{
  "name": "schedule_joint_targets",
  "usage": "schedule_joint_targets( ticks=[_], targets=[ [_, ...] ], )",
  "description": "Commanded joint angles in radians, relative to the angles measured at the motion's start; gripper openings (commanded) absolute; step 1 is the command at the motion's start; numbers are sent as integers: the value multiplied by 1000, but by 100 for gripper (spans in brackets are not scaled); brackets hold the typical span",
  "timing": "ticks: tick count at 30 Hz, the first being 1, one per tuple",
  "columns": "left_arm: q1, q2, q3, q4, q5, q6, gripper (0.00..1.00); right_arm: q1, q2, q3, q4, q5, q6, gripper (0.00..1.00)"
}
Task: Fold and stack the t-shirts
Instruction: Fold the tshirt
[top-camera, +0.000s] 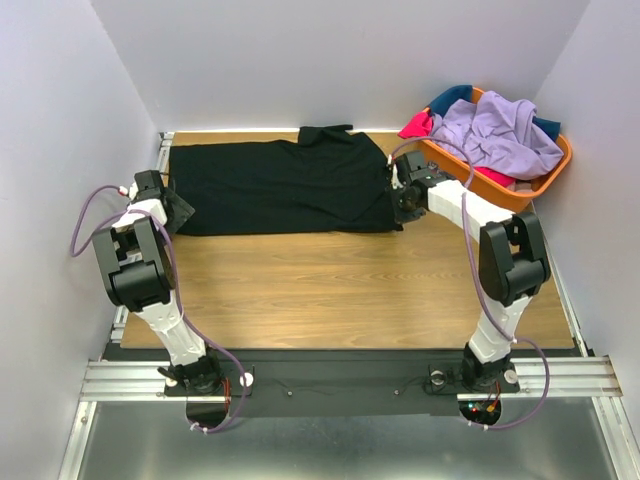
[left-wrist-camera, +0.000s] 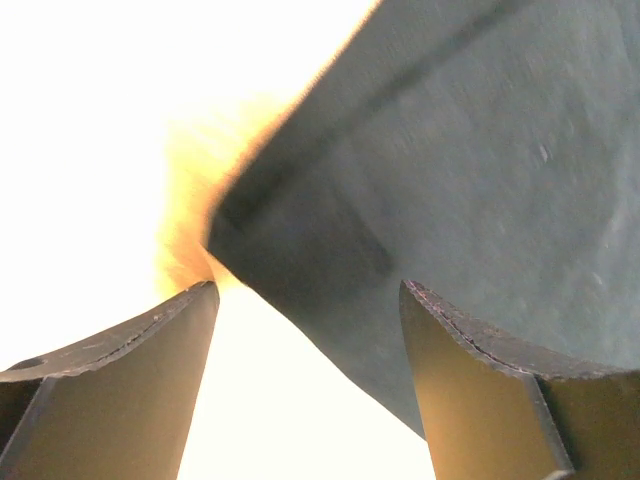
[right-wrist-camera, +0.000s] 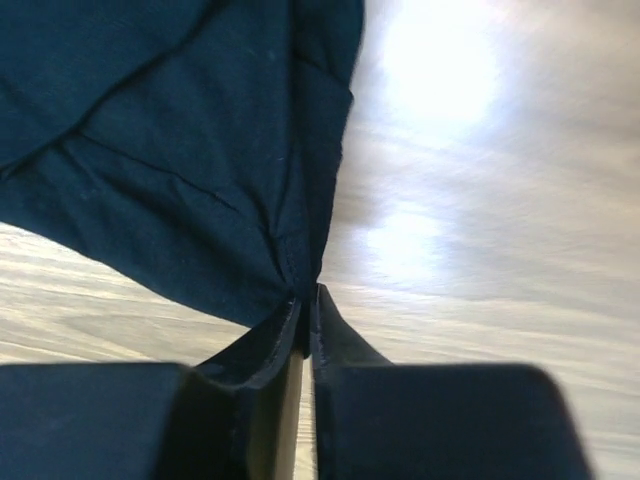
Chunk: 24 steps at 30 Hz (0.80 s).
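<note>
wooden surface (top-camera: 350, 290) | black t-shirt (top-camera: 280, 185) spread flat at far side | right jaws pinched on its right edge | left jaws wide at its left edge

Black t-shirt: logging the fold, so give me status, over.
Right claw shut on black t-shirt, right edge. Left claw open at its left edge. Shirt spread on table. Orange basket far right, clear of both claws.
</note>
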Motion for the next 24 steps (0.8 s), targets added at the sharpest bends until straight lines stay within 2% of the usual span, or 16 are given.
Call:
schedule_joint_targets(
  ticks=[1, 7, 8, 10, 12, 19, 24],
  targets=[
    [6, -25, -21, -25, 21, 37, 85, 3, -83, 55, 0, 109, -215, 23],
    [4, -33, -24, -24, 21, 30, 85, 3, -111, 37, 0, 91, -233, 44],
    [3, -39, -15, -37, 16, 31, 85, 3, -112, 32, 1, 87, -217, 51],
    [-18, -65, 28, -60, -7, 37, 85, 3, -118, 25, 0, 96, -187, 60],
    [-67, -83, 85, -77, -23, 37, 84, 3, -121, 13, 0, 88, -139, 64],
    [-242, -50, 186, -71, -16, -21, 84, 3, -80, -44, 1, -55, 66, 63],
    [-272, 22, 182, 17, 39, -94, 85, 3, -54, -76, 7, -35, 160, 58]
  ],
)
